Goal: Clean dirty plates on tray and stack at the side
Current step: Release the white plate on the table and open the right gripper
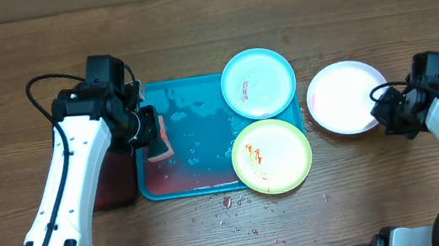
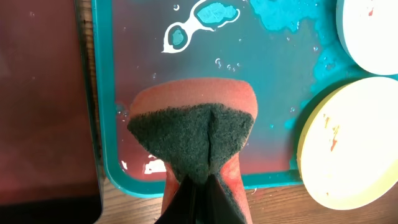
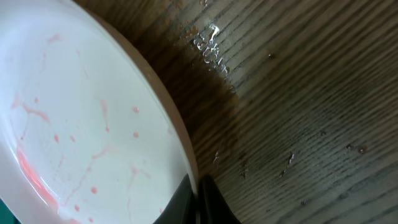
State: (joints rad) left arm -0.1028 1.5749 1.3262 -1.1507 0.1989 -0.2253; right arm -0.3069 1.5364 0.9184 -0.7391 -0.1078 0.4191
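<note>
The teal tray (image 1: 186, 97) lies in the middle, wet with reddish water. The light blue plate (image 1: 257, 82) overlaps its far right corner and the yellow-green plate (image 1: 271, 156) its near right corner; both have red smears. The white plate (image 1: 342, 97) is held just above the table to the right of the tray. My left gripper (image 1: 154, 138) is shut on a red sponge with a dark scrub pad (image 2: 193, 134) over the tray's left part (image 2: 106, 74). My right gripper (image 1: 384, 110) is shut on the white plate's rim (image 3: 186, 155); the plate (image 3: 81, 118) shows faint pink smears.
A dark maroon tray (image 1: 112, 175) lies left of the teal tray, partly under my left arm. Small crumbs and red specks (image 1: 230, 202) lie on the wooden table in front of the tray. Water drops (image 3: 208, 50) sit by the white plate.
</note>
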